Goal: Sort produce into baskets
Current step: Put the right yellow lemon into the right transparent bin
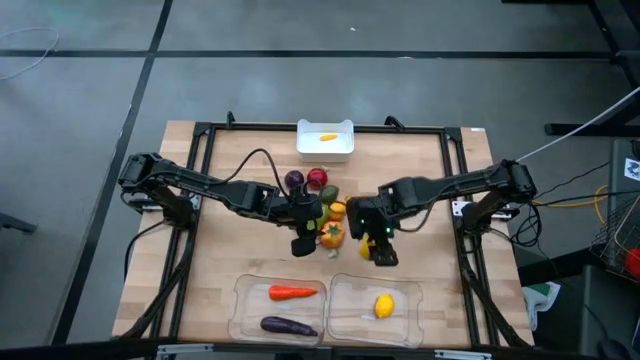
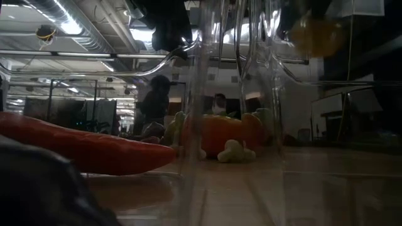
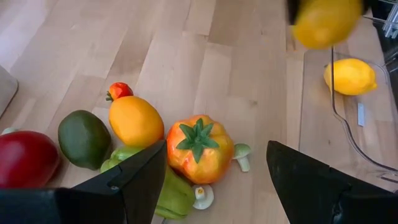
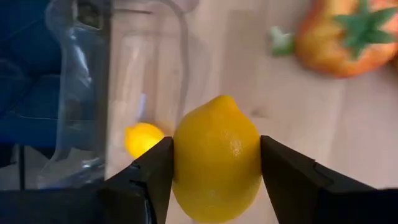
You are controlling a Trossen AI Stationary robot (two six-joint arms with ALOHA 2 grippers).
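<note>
Carrying a smooth yellow toy lemon [image 4: 216, 158] clamped between its two dark fingers, the right gripper [image 1: 383, 250] is hanging just short of the right-hand clear plastic tray [image 1: 400, 322], where another yellow lemon [image 1: 383, 306] is already lying. The delivery step looks in hand; next it needs to travel over the tray rim and let go. The left gripper [image 1: 302, 243] is hovering with jaws spread and empty above the orange pepper [image 3: 199, 148] in the central pile.

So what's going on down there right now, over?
Right end effector shut on a lemon, near the right clear tray. Left end effector open over the orange pepper. Nothing in the way.
</note>
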